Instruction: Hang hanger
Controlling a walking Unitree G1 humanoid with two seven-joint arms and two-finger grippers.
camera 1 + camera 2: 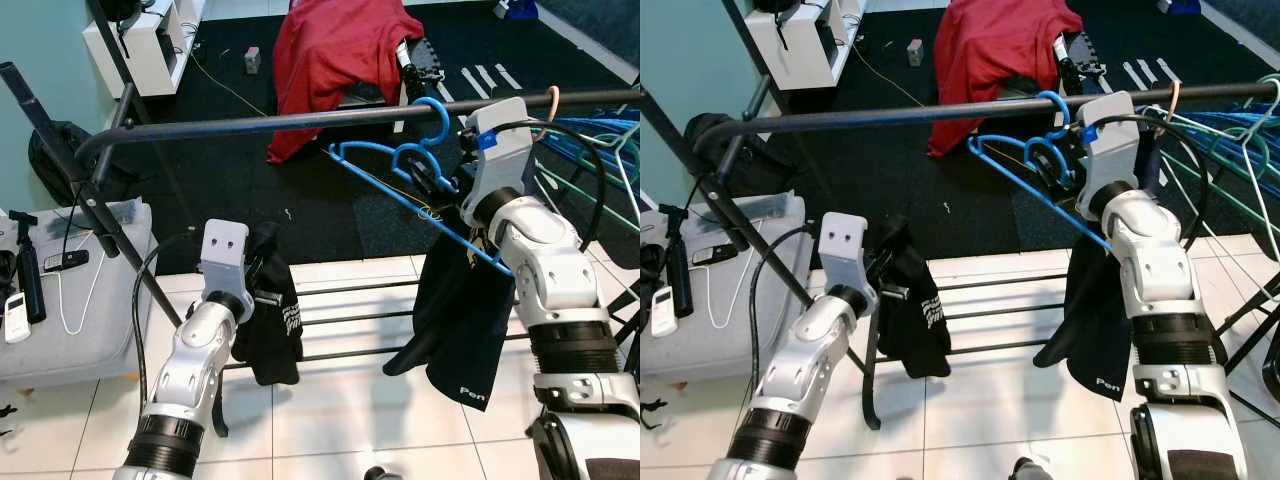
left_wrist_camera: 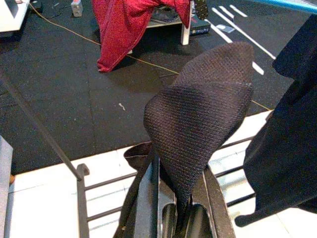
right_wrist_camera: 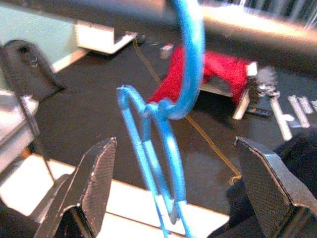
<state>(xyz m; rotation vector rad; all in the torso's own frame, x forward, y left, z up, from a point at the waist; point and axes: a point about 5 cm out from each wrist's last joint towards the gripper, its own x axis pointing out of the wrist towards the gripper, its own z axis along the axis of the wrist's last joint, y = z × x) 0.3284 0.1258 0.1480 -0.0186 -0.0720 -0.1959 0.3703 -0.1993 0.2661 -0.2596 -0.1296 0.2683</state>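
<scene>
Right gripper: released, its 2 black fingers spread wide on either side of the blue hanger, not touching it.
Blue hanger: hook looped over the black rail, frame slanting down toward the robot's right arm; a black garment hangs behind it.
Left gripper: clenched on a dark cloth, low beside the rack's lower bars.
Step in hand: judged to be the let-go, since the hook seems seated.
Doing it well: draw the right gripper straight back with fingers apart, so neither catches the hook or the frame.
Risk: the slanted hanger may swing, or slide toward the other hangers on the rail.
</scene>
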